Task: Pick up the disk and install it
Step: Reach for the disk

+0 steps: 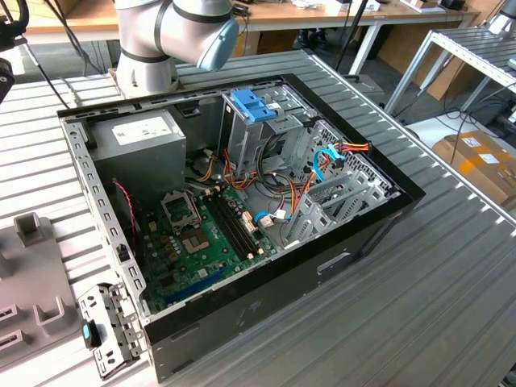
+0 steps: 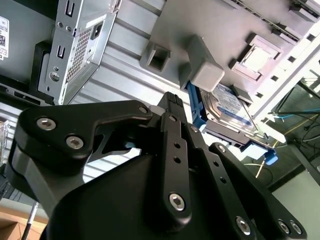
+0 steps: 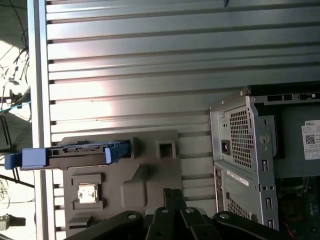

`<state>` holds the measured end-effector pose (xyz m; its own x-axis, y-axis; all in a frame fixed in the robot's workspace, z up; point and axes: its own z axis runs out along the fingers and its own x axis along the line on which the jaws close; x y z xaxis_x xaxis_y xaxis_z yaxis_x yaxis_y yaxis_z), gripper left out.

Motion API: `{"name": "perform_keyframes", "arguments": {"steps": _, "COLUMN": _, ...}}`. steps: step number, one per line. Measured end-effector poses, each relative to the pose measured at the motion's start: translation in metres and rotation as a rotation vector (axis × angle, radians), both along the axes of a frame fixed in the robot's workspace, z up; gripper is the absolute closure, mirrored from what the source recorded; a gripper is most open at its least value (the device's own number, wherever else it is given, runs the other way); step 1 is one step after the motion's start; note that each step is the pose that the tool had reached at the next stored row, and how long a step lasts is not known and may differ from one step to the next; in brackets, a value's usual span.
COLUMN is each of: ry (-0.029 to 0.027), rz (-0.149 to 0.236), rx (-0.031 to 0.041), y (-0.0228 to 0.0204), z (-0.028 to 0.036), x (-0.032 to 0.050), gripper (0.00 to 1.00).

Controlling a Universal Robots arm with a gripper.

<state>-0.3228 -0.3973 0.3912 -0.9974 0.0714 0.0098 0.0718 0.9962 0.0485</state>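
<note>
- While the arm [image 1: 169,28] rises at about eleven o'clock from the open computer case [image 1: 266,302] in the exterior view, a grey fixture [image 1: 32,282] lies at about eight o'clock from that case on the slatted table [image 1: 419,306]. Inside the case, a tall cage carries a blue bracket [image 1: 251,105].
- In the first wrist view the gripper [image 3: 172,192] hangs above the fixture [image 3: 115,200], its tips pressed together with nothing between them.
  - Taking twelve o'clock as the direction toward the computer case [image 3: 240,150], the disk [image 3: 82,152] lies at roughly seven o'clock from the gripper, clearly apart from it.
  - The disk stands on edge in the fixture. Its long axis runs along the table's slats, close to the twelve–six line, and one light-blue end juts past the fixture.
- In the second wrist view the gripper [image 2: 172,102] looks closed and empty.
  - The disk [image 2: 227,102] shows its labelled face and its blue rail [image 2: 196,107]. It sits behind a raised block of the fixture [image 2: 205,70], near six o'clock on the same clock.
  - The disk is not yet held, and I judge that the pick-up depends on the sideways offset away from the case.
</note>
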Motion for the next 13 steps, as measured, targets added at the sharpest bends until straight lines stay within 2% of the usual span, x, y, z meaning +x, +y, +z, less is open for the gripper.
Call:
{"name": "perform_keyframes", "arguments": {"steps": 6, "ry": 0.0000, "rz": 0.053, "rx": 0.0002, "y": 0.0009, "z": -0.0015, "x": -0.0012, "gripper": 0.89}}
{"name": "perform_keyframes", "arguments": {"steps": 11, "ry": 0.0000, "rz": 0.055, "rx": 0.0001, "y": 0.0102, "z": -0.0020, "x": -0.0047, "gripper": 0.89}}
{"name": "perform_keyframes", "arguments": {"steps": 13, "ry": 0.0000, "rz": 0.056, "rx": -0.0003, "y": 0.0155, "z": -0.0025, "x": -0.0068, "gripper": 0.89}}
